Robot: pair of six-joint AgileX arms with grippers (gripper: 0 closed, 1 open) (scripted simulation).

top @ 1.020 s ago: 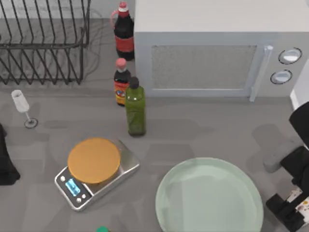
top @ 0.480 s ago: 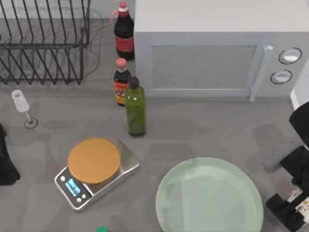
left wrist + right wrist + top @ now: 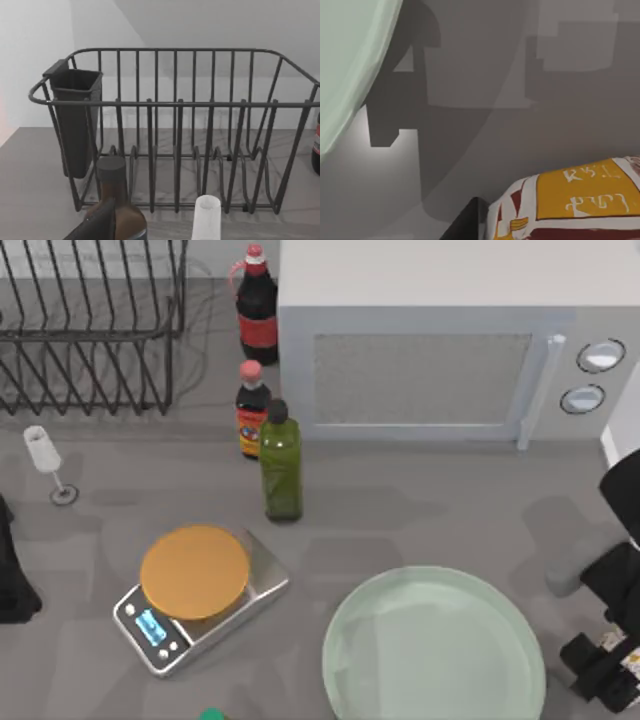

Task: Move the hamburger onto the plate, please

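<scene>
The hamburger, a bundle in white paper with yellow-orange and dark red print, sits close under the right wrist camera, with a dark finger against its side. From above, only a sliver of the hamburger shows inside my right gripper, which is shut on it at the table's right edge. The pale mint-green plate lies just left of that gripper, and its rim curves past in the right wrist view. My left arm stays parked at the left edge.
A silver scale with an orange disc sits left of the plate. A green bottle, two dark bottles, a microwave, a wire dish rack and a small glass stand farther back.
My right gripper has closed on the hamburger. Nothing else has moved.
</scene>
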